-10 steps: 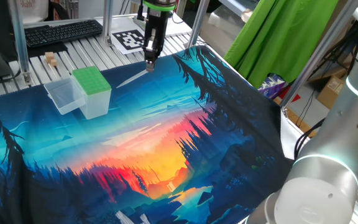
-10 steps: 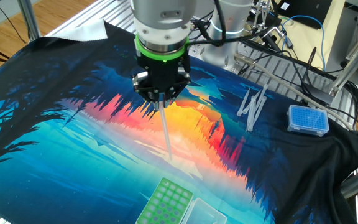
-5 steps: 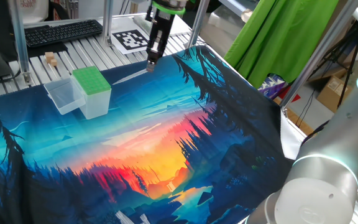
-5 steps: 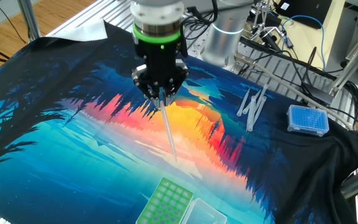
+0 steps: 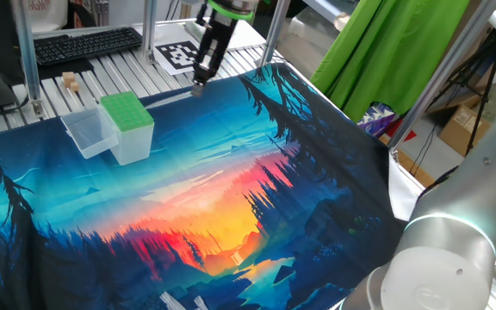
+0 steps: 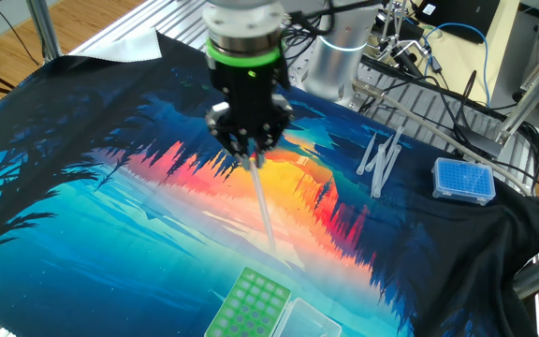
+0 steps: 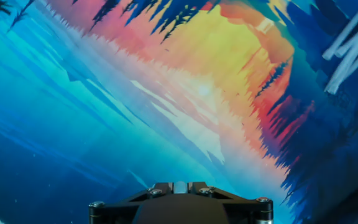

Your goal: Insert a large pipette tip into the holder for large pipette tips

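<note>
My gripper (image 5: 199,83) (image 6: 254,155) hangs above the printed cloth, shut on the thick end of the large pipette tip (image 6: 264,206) (image 5: 175,94). The tip is a thin whitish cone that slants down from the jaws, its point well above the cloth. In the hand view only its whitish top (image 7: 180,185) shows between the dark jaws. The holder for large pipette tips (image 5: 127,113) (image 6: 252,303), with a green perforated top, stands apart from the tip's point near the cloth's edge.
A clear plastic tub (image 5: 89,132) (image 6: 309,323) sits against the holder. Several loose tips (image 6: 380,159) (image 7: 353,40) lie on the cloth, near a blue tip box (image 6: 463,180). A keyboard (image 5: 84,45) and a printed marker tag (image 5: 179,54) lie on the slatted table.
The gripper has shifted a short way sideways over the cloth with the tip still in its jaws. The holder and the tub have not moved.
</note>
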### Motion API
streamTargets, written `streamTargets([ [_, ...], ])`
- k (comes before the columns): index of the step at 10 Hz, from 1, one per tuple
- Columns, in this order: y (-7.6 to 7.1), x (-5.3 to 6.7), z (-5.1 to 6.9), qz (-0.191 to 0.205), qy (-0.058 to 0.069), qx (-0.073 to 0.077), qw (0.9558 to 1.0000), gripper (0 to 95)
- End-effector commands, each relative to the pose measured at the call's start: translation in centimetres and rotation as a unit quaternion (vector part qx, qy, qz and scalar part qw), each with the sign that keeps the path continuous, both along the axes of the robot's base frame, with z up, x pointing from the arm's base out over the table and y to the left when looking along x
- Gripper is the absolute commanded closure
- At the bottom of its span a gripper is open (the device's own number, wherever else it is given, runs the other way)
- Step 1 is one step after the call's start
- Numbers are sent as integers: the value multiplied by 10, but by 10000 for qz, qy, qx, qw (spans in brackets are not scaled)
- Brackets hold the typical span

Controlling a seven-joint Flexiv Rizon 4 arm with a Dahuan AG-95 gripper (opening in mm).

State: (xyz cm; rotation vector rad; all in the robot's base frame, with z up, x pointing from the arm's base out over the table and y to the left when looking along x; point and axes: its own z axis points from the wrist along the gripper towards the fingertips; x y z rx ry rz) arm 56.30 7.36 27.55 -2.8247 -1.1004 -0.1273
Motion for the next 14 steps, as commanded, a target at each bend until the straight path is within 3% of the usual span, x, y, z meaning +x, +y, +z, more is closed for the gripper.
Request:
streamTargets([
  [1,8,2,2,-84,210,-547,9982,950],
  [2,12,3,2,-126,205,-638,9977,950],
  [3,17,4,0,-193,191,-841,9961,950],
  [5,24,8,-5,-247,195,-981,9947,950],
  [8,28,14,-20,-825,391,-1358,9865,950],
  [10,28,19,-28,-914,531,-1372,9849,950],
  [14,25,24,-23,-974,535,-1297,9853,950],
])
